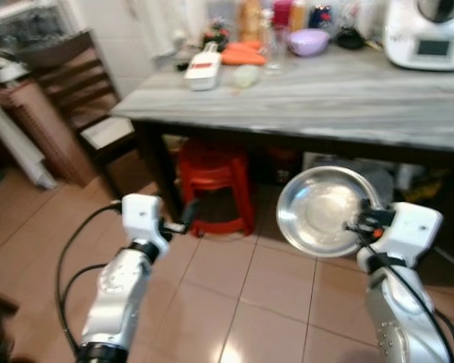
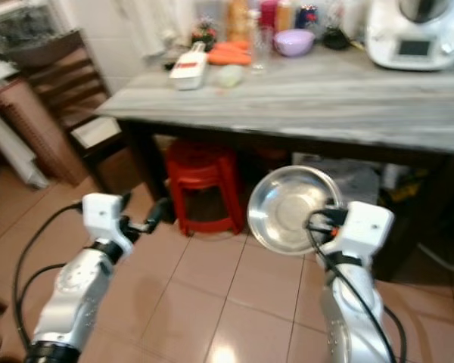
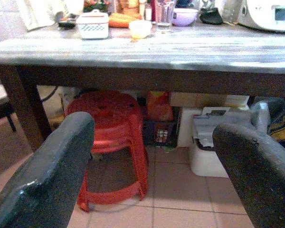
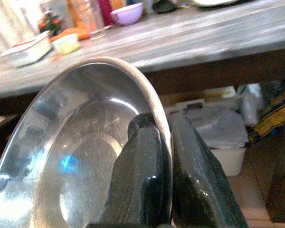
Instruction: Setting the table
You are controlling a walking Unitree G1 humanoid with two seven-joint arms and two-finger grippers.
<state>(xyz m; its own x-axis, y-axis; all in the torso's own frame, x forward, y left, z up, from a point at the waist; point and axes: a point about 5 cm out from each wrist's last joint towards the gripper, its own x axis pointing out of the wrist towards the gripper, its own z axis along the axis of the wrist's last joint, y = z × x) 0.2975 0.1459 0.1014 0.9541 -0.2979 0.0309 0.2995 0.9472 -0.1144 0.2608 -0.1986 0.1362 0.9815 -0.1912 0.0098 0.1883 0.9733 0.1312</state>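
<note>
**Steel plate carried toward the table**

Nearest the camera, both silver arms reach forward over the tiled floor. Right pincer (image 4: 164,156) is clamped on the rim of a steel plate (image 1: 321,210), held on edge in front of the table's near edge. Left pincer (image 3: 152,156) hangs with fingers wide apart, holding nothing, facing the red stool (image 3: 111,137) under the table (image 1: 348,98). Judged step: bringing the plate in. Next: move it over the near edge, level it, and set it on bare tabletop.
</note>
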